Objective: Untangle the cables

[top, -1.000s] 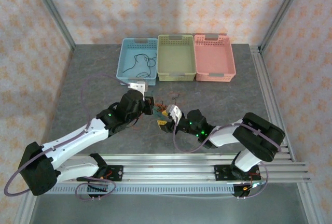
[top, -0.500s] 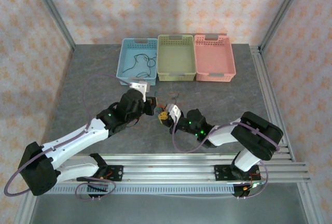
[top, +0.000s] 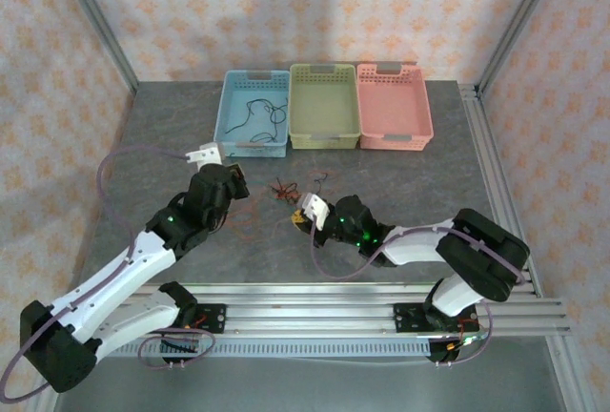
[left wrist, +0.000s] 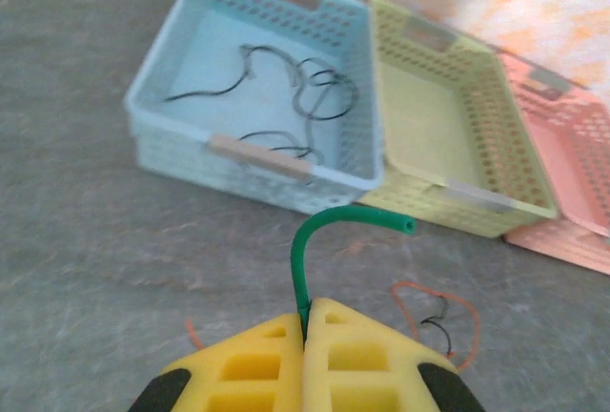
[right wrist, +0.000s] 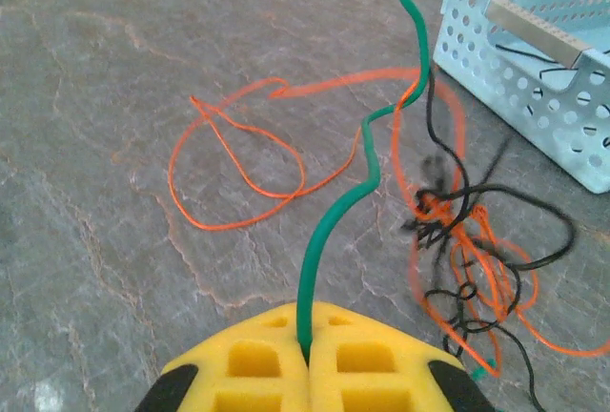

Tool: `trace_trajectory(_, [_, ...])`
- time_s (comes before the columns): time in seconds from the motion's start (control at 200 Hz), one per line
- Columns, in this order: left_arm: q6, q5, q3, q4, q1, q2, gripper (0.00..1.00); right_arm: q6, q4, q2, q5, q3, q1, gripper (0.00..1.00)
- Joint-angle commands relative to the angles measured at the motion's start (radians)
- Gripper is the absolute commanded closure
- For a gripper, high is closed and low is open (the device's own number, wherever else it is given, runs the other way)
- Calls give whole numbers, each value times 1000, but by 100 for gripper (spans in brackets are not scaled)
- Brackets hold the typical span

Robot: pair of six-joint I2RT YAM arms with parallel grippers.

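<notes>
Retreating left: left gripper (left wrist: 305, 324) | right gripper (right wrist: 307, 340) now clamps green cable (right wrist: 330, 229)

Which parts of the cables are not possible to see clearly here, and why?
- Top view: the cables are too thin to follow their crossings.
- Right wrist view: the green cable, held in the shut right claw, runs off the top edge.
- Right wrist view: the black-orange tangle is blurred and cut by the bottom edge.
- Left wrist view: the shut left claw hides the green cable's lower part.
</notes>
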Motion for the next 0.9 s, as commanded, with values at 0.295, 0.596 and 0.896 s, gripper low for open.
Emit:
trace_trajectory(0.295, [-110, 60, 265, -246, 125, 12, 100, -162, -173, -14, 236, 43, 69, 100])
trace_trajectory(0.596, [-130, 161, 361, -318, 156, -58, 100, -157, -200, 15, 304, 64, 69, 100])
trace_trajectory(0.896, [-121, 234, 390, -314, 156, -43, 100, -94, -119, -27, 286, 34, 69, 84])
